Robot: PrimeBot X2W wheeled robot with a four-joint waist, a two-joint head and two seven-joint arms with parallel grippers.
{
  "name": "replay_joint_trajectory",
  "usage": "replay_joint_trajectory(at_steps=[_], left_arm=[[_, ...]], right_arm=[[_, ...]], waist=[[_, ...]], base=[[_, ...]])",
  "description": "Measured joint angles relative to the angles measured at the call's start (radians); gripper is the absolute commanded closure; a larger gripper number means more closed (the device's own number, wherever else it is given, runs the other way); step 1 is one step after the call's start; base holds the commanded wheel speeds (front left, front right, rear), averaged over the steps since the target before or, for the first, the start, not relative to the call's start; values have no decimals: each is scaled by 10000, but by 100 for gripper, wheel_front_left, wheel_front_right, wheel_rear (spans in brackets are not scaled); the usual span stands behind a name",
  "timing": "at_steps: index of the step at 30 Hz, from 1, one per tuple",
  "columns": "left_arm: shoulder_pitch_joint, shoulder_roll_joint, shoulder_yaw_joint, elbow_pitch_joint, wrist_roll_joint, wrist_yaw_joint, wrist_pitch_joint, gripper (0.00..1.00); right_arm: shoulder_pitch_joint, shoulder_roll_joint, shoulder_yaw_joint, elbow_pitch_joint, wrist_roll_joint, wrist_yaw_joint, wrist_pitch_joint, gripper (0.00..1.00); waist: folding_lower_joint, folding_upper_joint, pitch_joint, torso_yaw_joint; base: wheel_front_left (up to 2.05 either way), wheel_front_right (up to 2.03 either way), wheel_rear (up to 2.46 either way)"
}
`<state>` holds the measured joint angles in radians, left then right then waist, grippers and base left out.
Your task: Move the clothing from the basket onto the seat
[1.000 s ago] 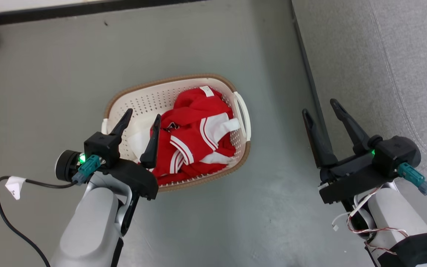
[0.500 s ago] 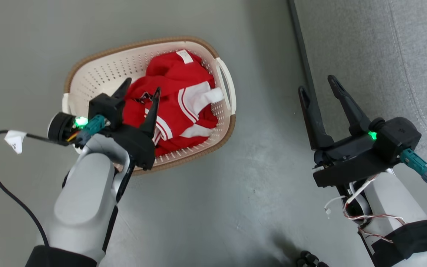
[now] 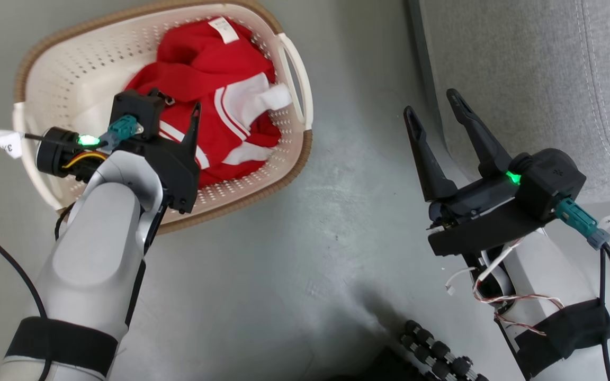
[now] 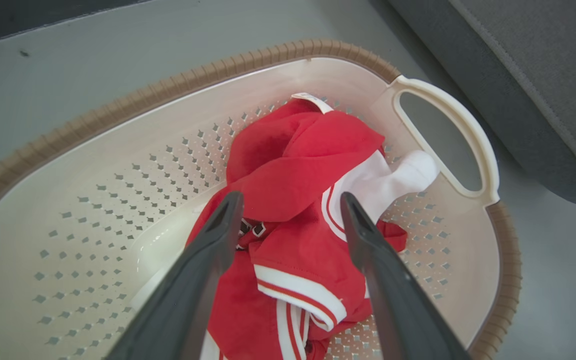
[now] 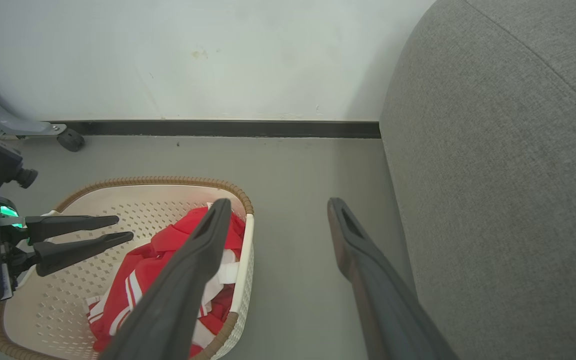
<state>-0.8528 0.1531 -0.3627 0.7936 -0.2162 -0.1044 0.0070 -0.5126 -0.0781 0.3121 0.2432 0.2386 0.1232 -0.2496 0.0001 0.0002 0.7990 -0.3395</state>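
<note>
In the basket [image 4: 118, 107] on the floor [image 3: 310, 238], the clothing [image 4: 293, 180] lies bunched toward the handle [image 4: 448, 110] end, the end nearest the seat [image 3: 522, 63]. None of it is on the seat yet. The left claw [image 4: 290, 200] hangs over the heap with its jaws wide, one finger on either side of a red fold with striped trim. I cannot tell whether the tips touch the cloth. The right claw [image 3: 431, 103], also wide and empty, hovers over the floor between basket and seat, close to the seat's front.

Several things could go wrong from here:

- **Thin grip:** a shallow close would likely catch only the top layer, so the fold slips out on the lift or the lower pieces stay behind.
- **Too deep:** the tips could press on the perforated bottom and shove the light basket along the floor.
- **Snag:** a white sleeve [image 4: 408, 175] rests against the handle opening. If it catches there, the lift may tip or drag the basket.
- **Trailing cloth:** loose ends could sweep the floor or hook on the rim.
- **Blocked path:** the right claw stands in the way to the seat, so the arms could collide or tangle in the cloth.
- **Short drop:** released over the seat's rounded edge, the clothing could slide off.
</note>
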Motion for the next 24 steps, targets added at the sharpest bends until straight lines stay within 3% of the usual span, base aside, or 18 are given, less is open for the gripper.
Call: replay_joint_trajectory(at_steps=[24], left_arm=[[-1115, 349, 113, 665, 79, 253, 1147, 0]], right_arm=[[-272, 117, 276, -21, 188, 2, 0, 0]], waist=[[-1, -1, 1597, -799]], base=[[0, 0, 0]])
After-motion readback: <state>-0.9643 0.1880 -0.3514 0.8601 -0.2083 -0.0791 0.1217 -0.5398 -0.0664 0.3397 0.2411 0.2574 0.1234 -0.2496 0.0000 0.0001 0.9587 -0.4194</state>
